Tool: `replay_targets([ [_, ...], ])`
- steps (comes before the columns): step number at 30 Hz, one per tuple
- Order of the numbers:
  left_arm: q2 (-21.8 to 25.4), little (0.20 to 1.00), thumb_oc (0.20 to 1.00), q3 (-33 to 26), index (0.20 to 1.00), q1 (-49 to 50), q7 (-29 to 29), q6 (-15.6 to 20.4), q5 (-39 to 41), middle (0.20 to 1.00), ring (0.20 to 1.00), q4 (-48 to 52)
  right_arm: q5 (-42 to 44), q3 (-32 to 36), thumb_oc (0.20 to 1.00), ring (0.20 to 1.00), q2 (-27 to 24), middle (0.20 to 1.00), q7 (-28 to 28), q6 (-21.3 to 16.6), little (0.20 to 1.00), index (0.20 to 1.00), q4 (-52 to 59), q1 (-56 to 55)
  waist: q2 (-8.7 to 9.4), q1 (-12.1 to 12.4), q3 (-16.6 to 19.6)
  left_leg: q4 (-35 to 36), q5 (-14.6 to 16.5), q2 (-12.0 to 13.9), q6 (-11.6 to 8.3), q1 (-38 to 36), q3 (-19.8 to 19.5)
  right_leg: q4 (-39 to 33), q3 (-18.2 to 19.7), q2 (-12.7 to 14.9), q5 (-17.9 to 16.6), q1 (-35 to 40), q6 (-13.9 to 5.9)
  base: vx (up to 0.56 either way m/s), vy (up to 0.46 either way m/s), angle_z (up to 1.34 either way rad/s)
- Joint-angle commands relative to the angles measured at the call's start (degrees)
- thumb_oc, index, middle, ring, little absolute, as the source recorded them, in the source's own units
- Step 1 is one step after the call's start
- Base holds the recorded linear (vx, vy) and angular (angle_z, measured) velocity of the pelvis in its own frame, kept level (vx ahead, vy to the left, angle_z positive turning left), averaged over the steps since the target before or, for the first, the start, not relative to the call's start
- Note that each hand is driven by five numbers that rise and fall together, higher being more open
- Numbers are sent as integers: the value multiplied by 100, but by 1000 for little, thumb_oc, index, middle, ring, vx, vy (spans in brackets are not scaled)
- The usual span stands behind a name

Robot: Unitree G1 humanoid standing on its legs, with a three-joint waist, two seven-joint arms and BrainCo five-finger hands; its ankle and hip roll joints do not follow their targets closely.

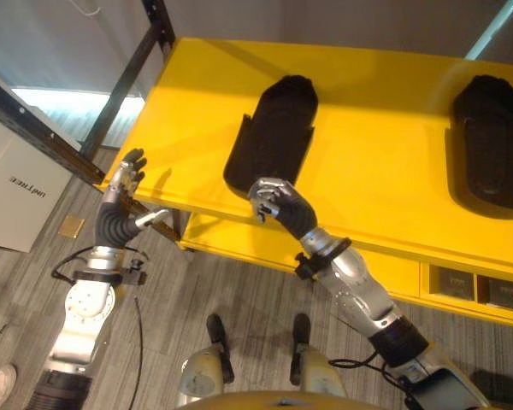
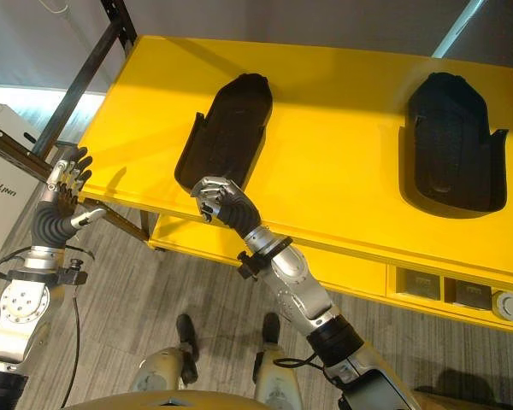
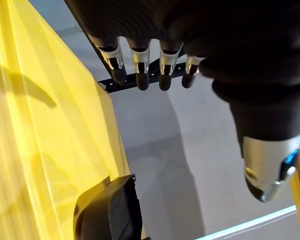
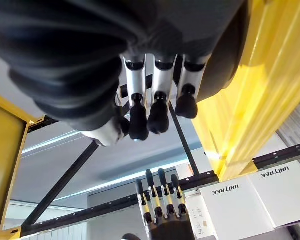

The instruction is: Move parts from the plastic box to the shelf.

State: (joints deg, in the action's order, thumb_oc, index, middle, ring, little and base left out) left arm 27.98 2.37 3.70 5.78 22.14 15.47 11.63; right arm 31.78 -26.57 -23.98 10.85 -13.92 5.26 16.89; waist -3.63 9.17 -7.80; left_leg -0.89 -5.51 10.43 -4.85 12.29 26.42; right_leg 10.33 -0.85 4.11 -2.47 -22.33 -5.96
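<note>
My right robot hand (image 1: 272, 202), fingers curled and empty, should nudge the black part (image 1: 272, 134) farther back on the yellow shelf (image 1: 385, 154).

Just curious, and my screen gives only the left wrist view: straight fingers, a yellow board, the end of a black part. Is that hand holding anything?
Observer: No. The left hand is open and empty, beside the left end of the yellow shelf.
Operator: And the other hand?
Observer: The right hand is at the shelf's front edge, fingers curled on nothing, by the near end of the black part.
Operator: Only one part?
Observer: No, a second black part lies toward the shelf's right end.
</note>
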Motion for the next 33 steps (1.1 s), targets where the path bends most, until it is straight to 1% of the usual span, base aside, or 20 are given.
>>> replay_targets([
  [1, 287, 1000, 1000, 67, 1000, -217, 55, 104, -132, 1000, 1000, 135, -532, 171, 200, 200, 260, 200, -248, -294, 200, 200, 143, 380, 215, 171, 13, -881, 1710, 179, -226, -921, 162, 323, 294, 172, 369, -305, -904, 0, 0, 0],
  [12, 443, 1000, 1000, 184, 1000, -382, 159, 92, -298, 1000, 1000, 127, -920, 96, 200, 200, 380, 200, -529, -294, 200, 200, -142, 760, 205, 245, -32, -774, 1618, 128, -236, -811, 99, 220, 304, 205, 293, -399, -904, 0, -1, 1],
  [14, 457, 1000, 1000, 201, 1000, -407, 199, 105, -303, 1000, 1000, 96, -954, 98, 200, 200, 417, 200, -586, -304, 200, 200, -172, 846, 175, 266, -45, -791, 1651, 139, -240, -816, 86, 236, 289, 192, 321, -391, -904, 16, 1, 0],
  [15, 465, 1000, 1000, 205, 1000, -418, 211, 112, -290, 1000, 1000, 75, -977, 92, 200, 200, 445, 200, -622, -314, 200, 200, -190, 912, 197, 274, -47, -777, 1611, 118, -235, -780, 86, 204, 302, 207, 278, -418, -904, 18, -4, 4],
  [23, 482, 1000, 1000, 248, 1000, -477, 265, 98, -238, 1000, 1000, -60, -1172, 110, 200, 200, 549, 200, -844, -334, 200, 200, -284, 1091, 169, 297, -58, -743, 1568, 113, -243, -713, 71, 187, 300, 207, 252, -482, -904, 1, -1, 1],
  [26, 486, 1000, 1000, 268, 1000, -499, 275, 94, -246, 1000, 1000, -94, -1232, 147, 200, 200, 554, 200, -918, -341, 200, 200, -317, 1133, 159, 300, -54, -742, 1568, 109, -240, -702, 82, 189, 289, 204, 248, -497, -904, 0, 0, 0],
  [29, 469, 1000, 1000, 296, 1000, -520, 294, 101, -180, 1000, 1000, -169, -1228, 234, 200, 200, 572, 200, -1017, -388, 200, 200, -324, 1178, 108, 296, -59, -790, 1620, 149, -237, -715, 100, 236, 272, 179, 284, -495, -904, 0, 0, 0],
  [31, 472, 1000, 1000, 292, 1000, -524, 294, 101, -180, 1000, 1000, -169, -1228, 234, 200, 200, 575, 200, -1017, -388, 200, 200, -323, 1183, 131, 295, -56, -780, 1589, 129, -230, -694, 105, 211, 285, 193, 248, -512, -904, 0, 0, 0],
  [33, 467, 1000, 1000, 270, 1000, -501, 298, 91, -182, 1000, 1000, -173, -1280, 285, 200, 200, 554, 200, -1053, -427, 200, 200, -167, 1137, 104, 274, -48, -821, 1645, 155, -224, -719, 126, 256, 275, 173, 283, -498, -904, 0, 0, 0],
])
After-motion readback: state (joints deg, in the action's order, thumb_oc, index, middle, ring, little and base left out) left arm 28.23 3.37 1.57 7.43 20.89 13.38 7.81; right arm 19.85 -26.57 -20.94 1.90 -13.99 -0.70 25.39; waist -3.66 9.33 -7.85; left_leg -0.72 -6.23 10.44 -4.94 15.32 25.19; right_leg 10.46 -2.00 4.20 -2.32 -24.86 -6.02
